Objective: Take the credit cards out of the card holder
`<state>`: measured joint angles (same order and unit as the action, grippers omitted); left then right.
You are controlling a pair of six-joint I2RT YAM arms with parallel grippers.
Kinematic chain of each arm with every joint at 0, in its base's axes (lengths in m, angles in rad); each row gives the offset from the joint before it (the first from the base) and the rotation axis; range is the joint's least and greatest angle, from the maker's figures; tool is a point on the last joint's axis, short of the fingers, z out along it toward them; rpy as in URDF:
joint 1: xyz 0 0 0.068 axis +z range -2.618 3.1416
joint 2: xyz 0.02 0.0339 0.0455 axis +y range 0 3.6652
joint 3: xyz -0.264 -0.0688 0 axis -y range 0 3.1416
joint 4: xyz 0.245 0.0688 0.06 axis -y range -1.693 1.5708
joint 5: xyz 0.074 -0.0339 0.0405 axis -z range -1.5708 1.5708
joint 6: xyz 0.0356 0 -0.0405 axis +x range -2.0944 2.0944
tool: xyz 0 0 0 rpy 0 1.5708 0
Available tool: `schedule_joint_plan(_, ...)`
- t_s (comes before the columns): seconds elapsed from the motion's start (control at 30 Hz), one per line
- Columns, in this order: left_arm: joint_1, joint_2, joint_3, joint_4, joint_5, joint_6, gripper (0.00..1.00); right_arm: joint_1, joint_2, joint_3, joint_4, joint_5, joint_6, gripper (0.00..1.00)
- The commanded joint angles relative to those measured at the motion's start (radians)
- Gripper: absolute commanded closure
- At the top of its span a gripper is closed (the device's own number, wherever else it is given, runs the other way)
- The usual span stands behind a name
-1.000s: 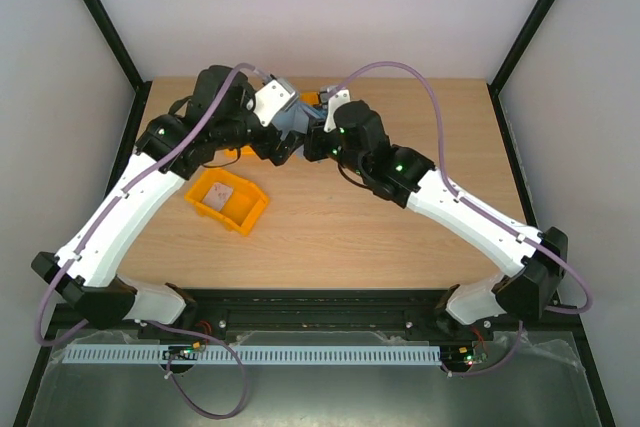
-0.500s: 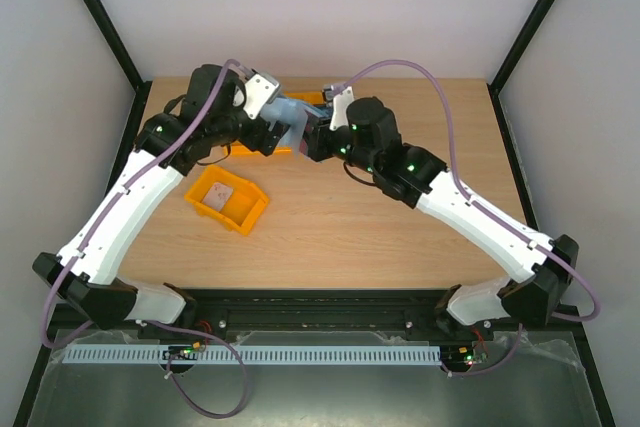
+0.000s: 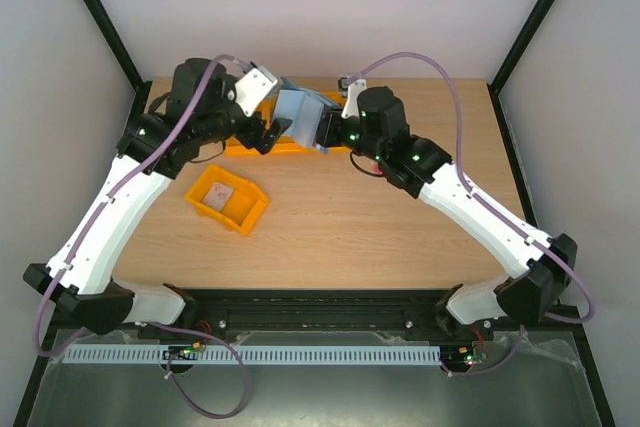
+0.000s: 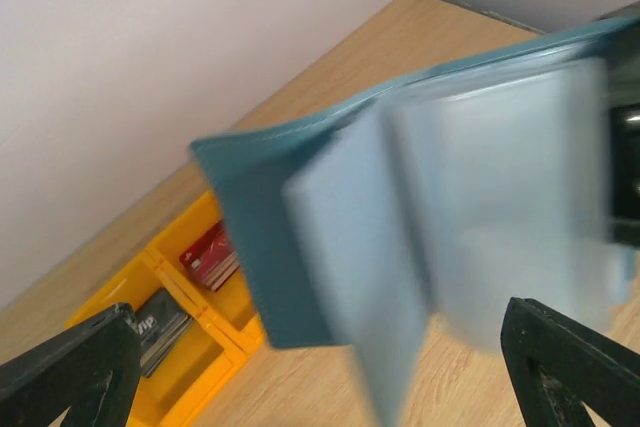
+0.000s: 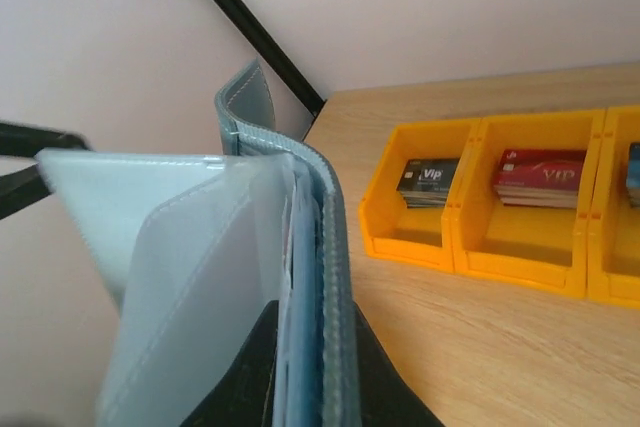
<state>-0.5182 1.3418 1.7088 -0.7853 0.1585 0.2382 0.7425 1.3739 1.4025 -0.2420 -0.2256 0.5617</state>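
Surface (image 3: 340, 217): pale wood with a fine grain, lying flat and carrying two sets of bins.
Row of orange bins (image 5: 480, 217): standing along the far edge, moulded plastic with square compartments. One compartment is holding a stack of dark cards (image 5: 428, 179), and the one beside it is holding a stack of red cards (image 5: 545, 175).
Loose orange bin (image 3: 250, 215): sitting apart at the near left, turned at an angle, with one pale card (image 3: 220, 194) with pinkish marking lying flat inside.
Card holder (image 3: 300, 112): hanging open in the air above the row, between the two arms. It has a teal-blue stitched cover and lighter blue, smooth pocket leaves fanning out.
Right tool (image 3: 328, 132): clenching one edge of the card holder, with dark fingers pressing on both sides of the cover.
Left tool (image 4: 320, 367): standing released with its fingers spread wide. The holder is showing blurred between them, and whether it is touching them cannot be told.
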Motion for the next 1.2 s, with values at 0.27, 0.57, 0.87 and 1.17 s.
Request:
schedule_joint_plan(0.27,-0.209,0.057,-0.008,0.004,-0.22,0.131,0.01,0.0,0.07,0.055,0.137,0.015,0.227,0.98)
schedule_joint_plan(0.57,-0.199,0.086,-0.018,0.096,-0.431,0.1,0.01,0.0,0.068,0.062,0.181,-0.058,0.249,0.98)
schedule_joint_plan(0.87,-0.065,0.064,0.004,0.063,-0.241,-0.002,0.04,-0.017,0.026,0.026,0.188,-0.099,0.201,0.98)
schedule_joint_plan(1.17,0.097,0.034,0.004,0.022,0.13,-0.05,0.01,-0.027,-0.023,0.001,0.256,-0.344,0.016,0.98)
